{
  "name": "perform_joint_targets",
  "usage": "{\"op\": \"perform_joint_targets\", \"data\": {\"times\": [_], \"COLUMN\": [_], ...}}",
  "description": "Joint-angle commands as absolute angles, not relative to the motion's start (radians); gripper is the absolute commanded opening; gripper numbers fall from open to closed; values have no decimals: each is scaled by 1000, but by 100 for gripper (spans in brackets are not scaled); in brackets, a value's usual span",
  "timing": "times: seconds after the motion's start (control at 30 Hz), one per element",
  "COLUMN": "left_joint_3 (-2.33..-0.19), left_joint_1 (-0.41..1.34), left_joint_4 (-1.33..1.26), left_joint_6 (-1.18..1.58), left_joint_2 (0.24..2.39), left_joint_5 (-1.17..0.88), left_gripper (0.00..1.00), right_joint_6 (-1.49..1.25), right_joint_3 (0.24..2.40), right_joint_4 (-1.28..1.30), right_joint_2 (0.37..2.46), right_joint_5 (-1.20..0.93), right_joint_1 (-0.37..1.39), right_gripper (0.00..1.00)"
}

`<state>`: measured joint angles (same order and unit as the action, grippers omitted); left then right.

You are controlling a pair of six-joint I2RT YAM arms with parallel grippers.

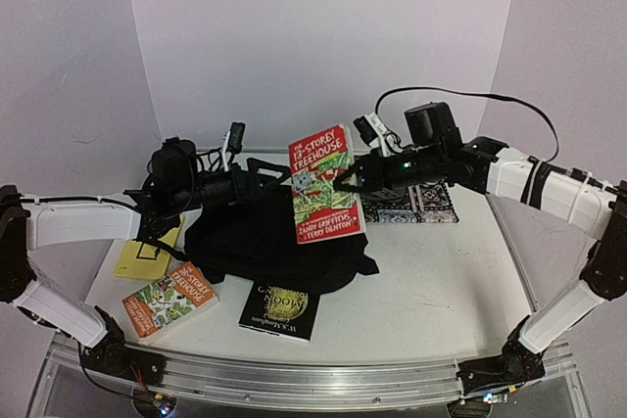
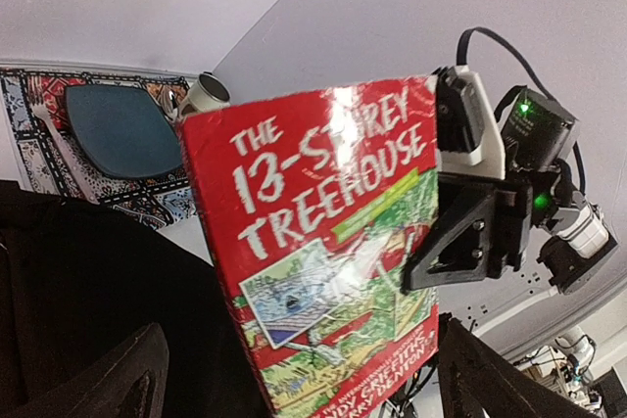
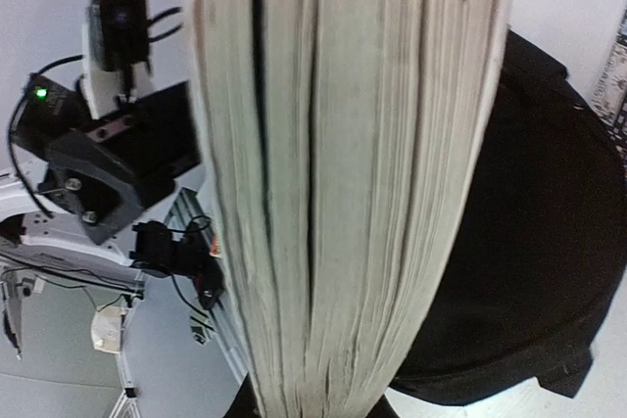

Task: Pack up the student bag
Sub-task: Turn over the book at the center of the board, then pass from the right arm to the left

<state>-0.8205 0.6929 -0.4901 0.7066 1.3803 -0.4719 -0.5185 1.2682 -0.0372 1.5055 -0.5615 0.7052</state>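
Note:
The red book "The 13-Storey Treehouse" (image 1: 325, 183) hangs upright above the student bag (image 1: 255, 242), a black backpack lying mid-table. My right gripper (image 1: 341, 181) is shut on the book's right edge. The right wrist view shows the book's page edges (image 3: 343, 183) filling the space between its jaws, with the bag (image 3: 534, 242) behind. My left gripper (image 1: 281, 175) stands open just left of the book. In the left wrist view the cover (image 2: 323, 242) faces me, with the dark fingers (image 2: 108, 384) spread wide at the bottom corners and the right gripper (image 2: 446, 252) on the book's far edge.
An orange-covered book (image 1: 168, 299) and a black book (image 1: 280, 308) lie at the front of the table. A yellow pad (image 1: 147, 252) sits under the left arm. A patterned placemat (image 1: 416, 205) lies behind the right gripper.

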Motion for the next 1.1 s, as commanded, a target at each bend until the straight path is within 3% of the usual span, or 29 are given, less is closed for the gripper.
{"op": "perform_joint_targets", "data": {"times": [0.0,0.23,0.4,0.6,0.77,0.9,1.07], "left_joint_3": [-857,-924,-943,-927,-896,-861,-798], "left_joint_1": [681,680,682,680,680,680,680], "left_joint_4": [-522,-558,-660,-729,-752,-766,-789], "left_joint_6": [702,731,808,868,900,926,974], "left_joint_2": [1395,1449,1485,1476,1433,1407,1355], "left_joint_5": [-546,-662,-752,-763,-726,-678,-536], "left_gripper": [97,94,86,63,24,1,0], "right_joint_6": [-584,-644,-673,-663,-655,-659,-682], "right_joint_3": [1276,1269,1266,1250,1227,1216,1180], "right_joint_4": [-233,-334,-392,-402,-402,-402,-412], "right_joint_2": [1503,1522,1538,1555,1570,1580,1569], "right_joint_5": [-731,-816,-875,-873,-830,-785,-691], "right_joint_1": [704,704,704,704,704,705,707], "right_gripper": [0,0,0,0,3,19,54]}}
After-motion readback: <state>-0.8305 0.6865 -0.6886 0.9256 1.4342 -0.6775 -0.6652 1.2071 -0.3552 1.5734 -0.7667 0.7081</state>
